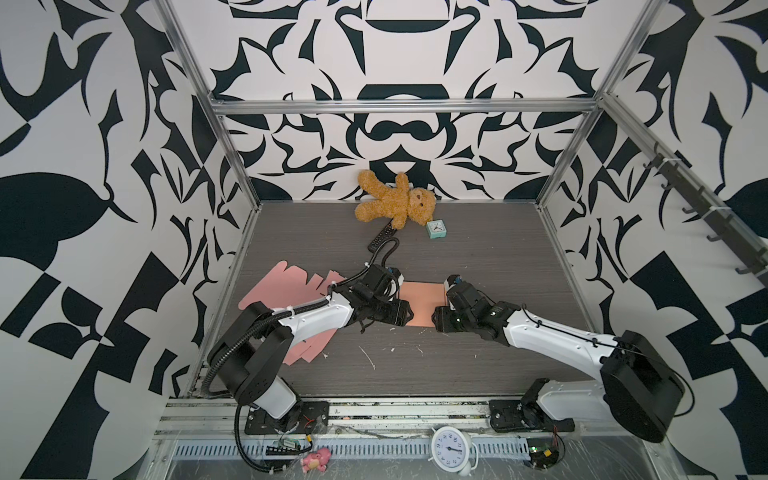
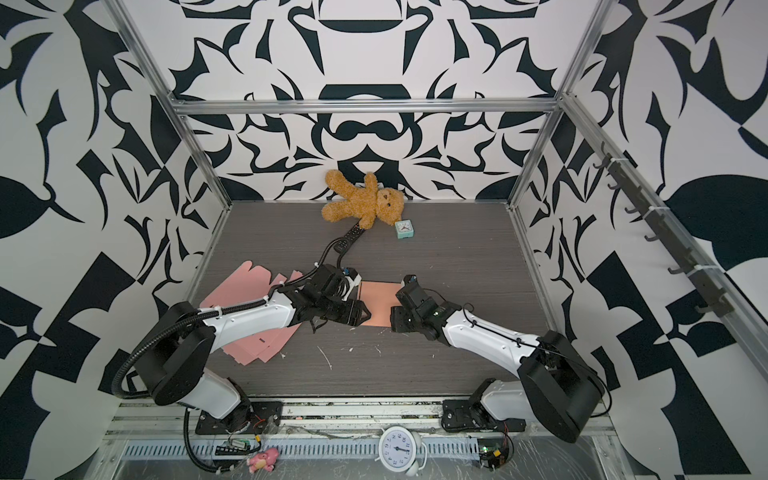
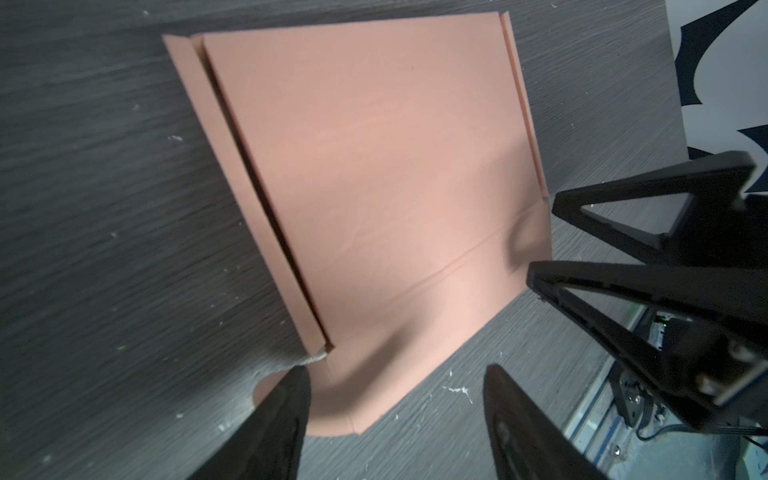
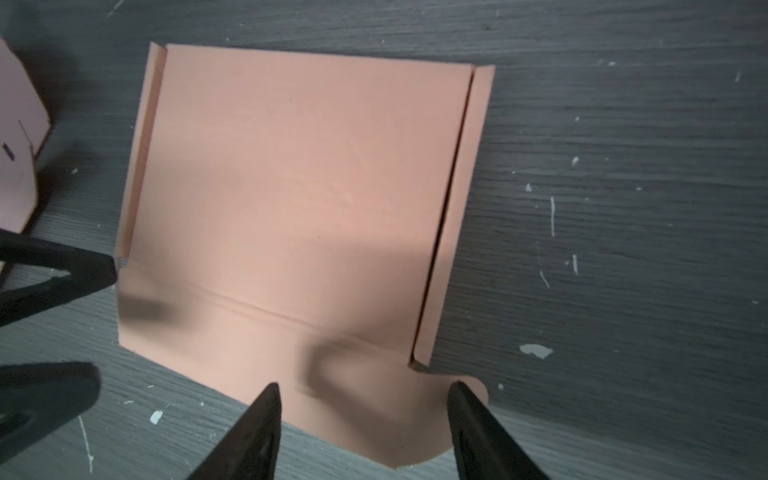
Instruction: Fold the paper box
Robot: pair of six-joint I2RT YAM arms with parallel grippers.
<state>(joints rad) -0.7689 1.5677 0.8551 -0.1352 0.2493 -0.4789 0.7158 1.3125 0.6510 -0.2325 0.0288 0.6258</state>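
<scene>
Box: the paper box [image 1: 422, 297] is lying flat on the counter [image 1: 478, 257], between my two grippers.
Left gripper [image 3: 392, 382]: I am hovering it spread wide over the box's near left corner.
Right gripper [image 4: 363, 395]: I am hovering it spread wide over the near right tab.

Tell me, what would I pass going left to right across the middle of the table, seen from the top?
In a top view: stack of flat pink sheets → left claw → paper box → right claw.
</scene>
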